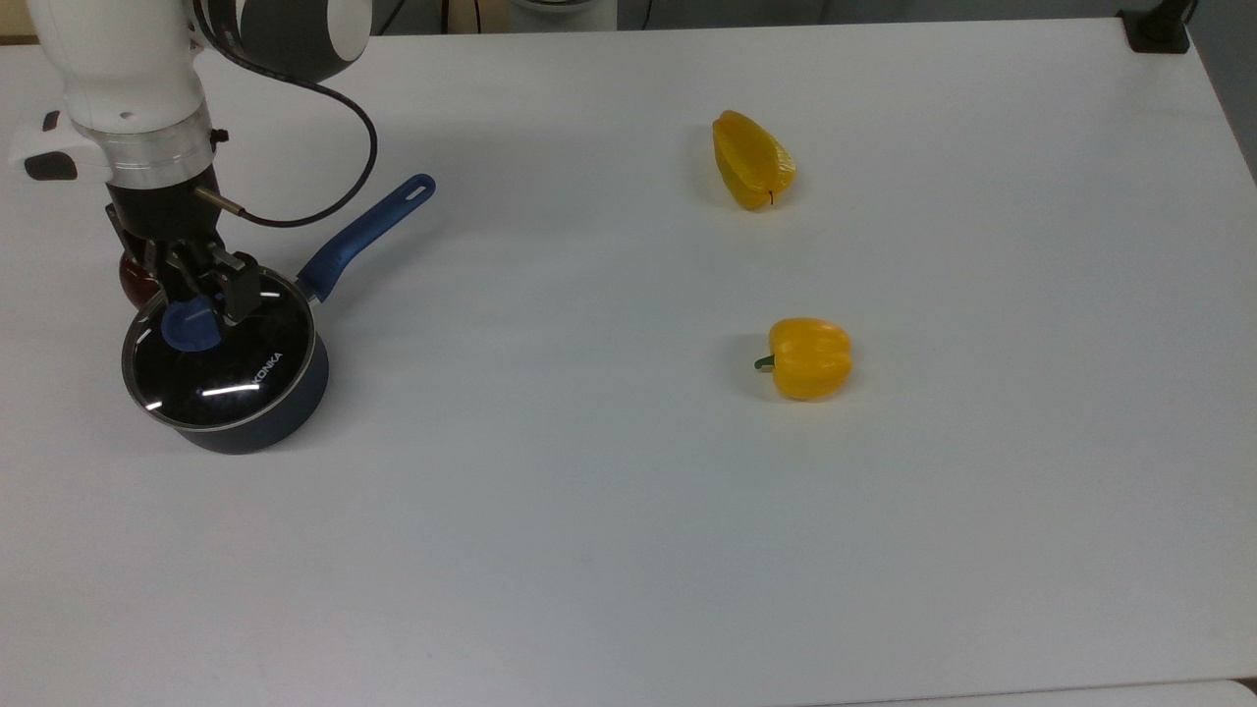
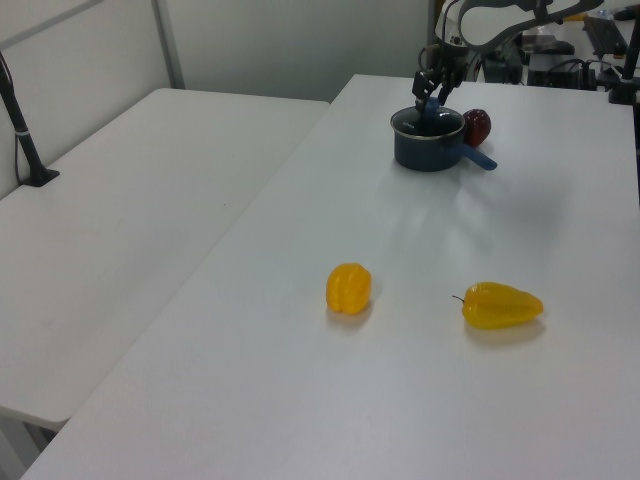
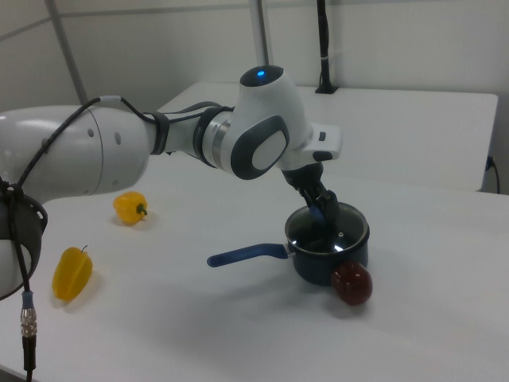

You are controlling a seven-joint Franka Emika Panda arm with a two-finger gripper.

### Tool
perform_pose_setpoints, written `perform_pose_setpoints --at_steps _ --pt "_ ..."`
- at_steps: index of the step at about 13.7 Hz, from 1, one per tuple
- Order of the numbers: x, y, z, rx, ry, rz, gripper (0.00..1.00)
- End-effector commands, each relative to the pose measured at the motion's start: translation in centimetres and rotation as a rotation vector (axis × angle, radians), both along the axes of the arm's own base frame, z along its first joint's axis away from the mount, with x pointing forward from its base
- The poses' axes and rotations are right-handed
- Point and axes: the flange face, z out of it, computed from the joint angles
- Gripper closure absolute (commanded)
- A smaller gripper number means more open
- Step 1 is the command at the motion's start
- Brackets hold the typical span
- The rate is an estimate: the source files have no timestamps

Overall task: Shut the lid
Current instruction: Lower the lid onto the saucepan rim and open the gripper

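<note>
A: What lies closest in the left view?

B: 2 yellow peppers on the white table (image 1: 628, 511). The round pepper (image 2: 348, 288) sits to the left view's left, and the long pepper (image 2: 501, 305) lies just to its right, stem pointing left. They are near each other but apart, and well apart from the pot. In the top view, the round pepper (image 1: 807, 357) is lower and the long pepper (image 1: 751, 158) higher.

A: Does anything stand in the way near the pot?

B: A dark red round fruit (image 3: 351, 284) sits just beside the pot (image 3: 326, 253), possibly touching its wall; I cannot tell for sure. In the top view, the arm hides most of it. The pot's blue handle (image 1: 365, 232) points toward the top view's upper right.

A: And the pot itself?

B: It is a dark blue saucepan with the lid (image 1: 236, 368) lying flat on its rim, "KONKA" lettering readable on the glass. The inside looks dark through the glass, and I cannot make out any contents.

A: The gripper?

B: The gripper (image 1: 201, 304) hangs down over the lid, with its 2 fingers clamped on the blue knob (image 1: 187, 325). Behind it rises the white arm (image 3: 199, 143), with a black cable (image 1: 334, 167) looping off the wrist.
</note>
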Motion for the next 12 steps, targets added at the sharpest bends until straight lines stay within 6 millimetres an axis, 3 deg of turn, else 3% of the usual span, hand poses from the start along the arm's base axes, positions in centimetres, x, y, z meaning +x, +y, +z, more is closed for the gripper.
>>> perform_pose_setpoints --at_steps 1,2,3,4,7,10,12 --pt "-1.9 -0.3 -2.1 0.019 0.074 -0.022 0.50" --pt "-1.9 -0.4 -2.1 0.018 0.074 -0.023 0.45" --pt "-2.0 -0.6 -2.1 0.020 0.072 -0.027 0.30" --pt "-2.1 -1.0 -2.2 0.021 0.073 -0.037 0.00" --pt "-1.8 -0.5 -1.2 0.017 0.058 -0.033 0.00" --pt "-2.1 1.2 2.1 0.009 0.036 -0.008 0.00" --pt "-1.9 4.1 3.7 0.004 0.047 0.034 0.00"
